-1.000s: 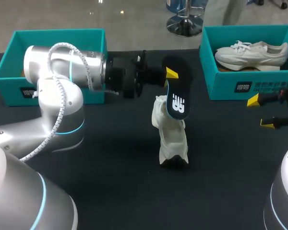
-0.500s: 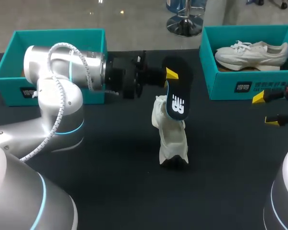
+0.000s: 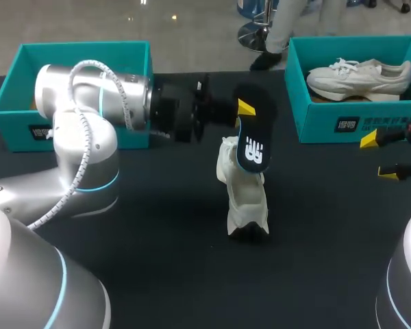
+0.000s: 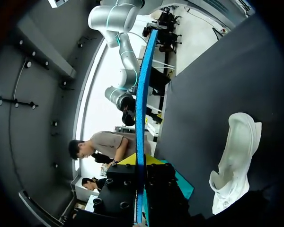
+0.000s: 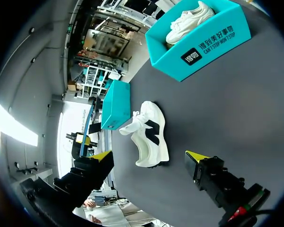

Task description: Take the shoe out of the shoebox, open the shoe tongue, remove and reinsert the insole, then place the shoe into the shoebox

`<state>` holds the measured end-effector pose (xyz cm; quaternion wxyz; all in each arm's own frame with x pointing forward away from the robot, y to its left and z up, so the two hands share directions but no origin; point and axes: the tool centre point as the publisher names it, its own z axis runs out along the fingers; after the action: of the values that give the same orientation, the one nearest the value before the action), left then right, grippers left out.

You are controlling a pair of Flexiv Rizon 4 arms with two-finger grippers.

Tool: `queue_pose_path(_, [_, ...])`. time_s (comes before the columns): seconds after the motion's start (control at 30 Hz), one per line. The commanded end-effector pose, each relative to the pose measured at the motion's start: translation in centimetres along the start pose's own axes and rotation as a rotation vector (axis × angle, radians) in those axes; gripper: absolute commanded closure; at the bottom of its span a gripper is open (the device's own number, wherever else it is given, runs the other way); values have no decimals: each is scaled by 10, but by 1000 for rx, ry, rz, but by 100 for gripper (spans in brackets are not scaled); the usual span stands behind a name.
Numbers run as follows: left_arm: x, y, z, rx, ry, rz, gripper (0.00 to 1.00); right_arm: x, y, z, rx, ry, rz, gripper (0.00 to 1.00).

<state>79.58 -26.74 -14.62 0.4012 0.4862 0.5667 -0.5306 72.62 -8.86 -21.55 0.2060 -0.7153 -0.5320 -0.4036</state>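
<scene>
Your left gripper [image 3: 243, 113] pinches the black foam insole [image 3: 253, 142] just above the white sneaker [image 3: 245, 199], which stands mid-table. The shoe and insole are out (tongue presumably opened). Reinserting, then boxing into the teal cardboard shoebox [image 3: 82, 46] far left, is left. Your right gripper [image 3: 380, 157] waits at the right, fingers spread, empty.

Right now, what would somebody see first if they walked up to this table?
Most likely the black foam insole with a white logo, pinched in my left hand in the air by the white lace-up sneaker at the table's middle. After that, one teal cardboard shoebox at the far left and a second teal shoebox at the far right, which holds another white sneaker.
</scene>
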Motion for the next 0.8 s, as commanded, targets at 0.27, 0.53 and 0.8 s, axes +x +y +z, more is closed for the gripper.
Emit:
queue_pose_path(0.27, [-2, -35, -18, 48, 73, -243, 100, 1, -1, 0, 0, -4, 2, 0])
queue_pose_path(0.53, [1, -58, -21, 63, 81, -369, 100, 1, -1, 0, 0, -4, 2, 0])
queue_pose_path(0.8, [0, -65, -23, 49, 69, -491, 100, 1, -1, 0, 0, -4, 2, 0])
